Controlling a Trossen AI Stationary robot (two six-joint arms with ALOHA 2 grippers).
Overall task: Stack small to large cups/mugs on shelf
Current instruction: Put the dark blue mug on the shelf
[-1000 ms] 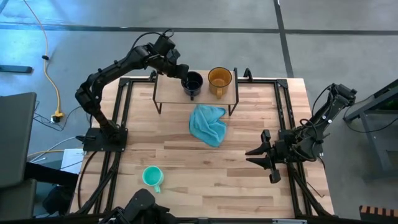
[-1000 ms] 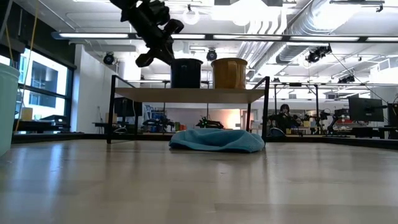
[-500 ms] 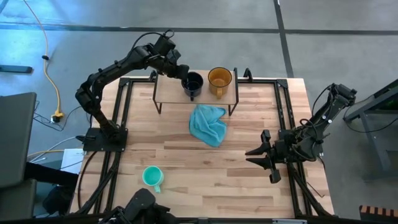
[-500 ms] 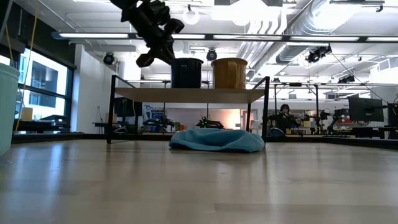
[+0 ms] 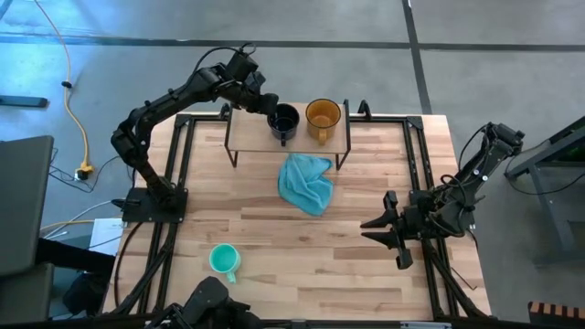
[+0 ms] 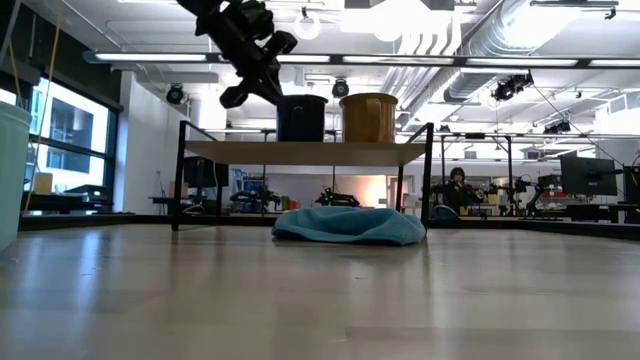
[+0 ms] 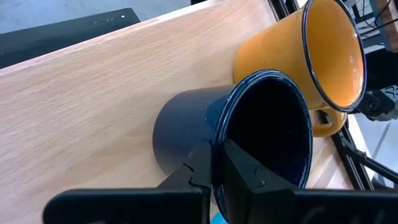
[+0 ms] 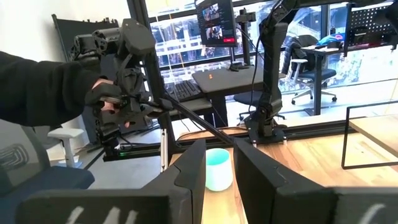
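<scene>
Two mugs already stand on the small light-wood shelf with black metal legs (image 5: 256,133) at upper centre of the high view: the dark navy enamel mug (image 5: 284,121) and, just to its right, the amber-yellow mug (image 5: 323,114). Your left gripper (image 5: 271,117) is clamped on the navy mug's rim. The small teal-green mug (image 5: 224,260) sits on the wood-plank tabletop (image 5: 292,265) at lower left, well apart from the shelf. The right gripper (image 5: 382,232), jaws partly spread and empty, waits at lower right. Judge the left arm nearer.

three mugs (image 5: 284,121), one shelf (image 5: 249,133), one cloth (image 5: 306,182)
</scene>
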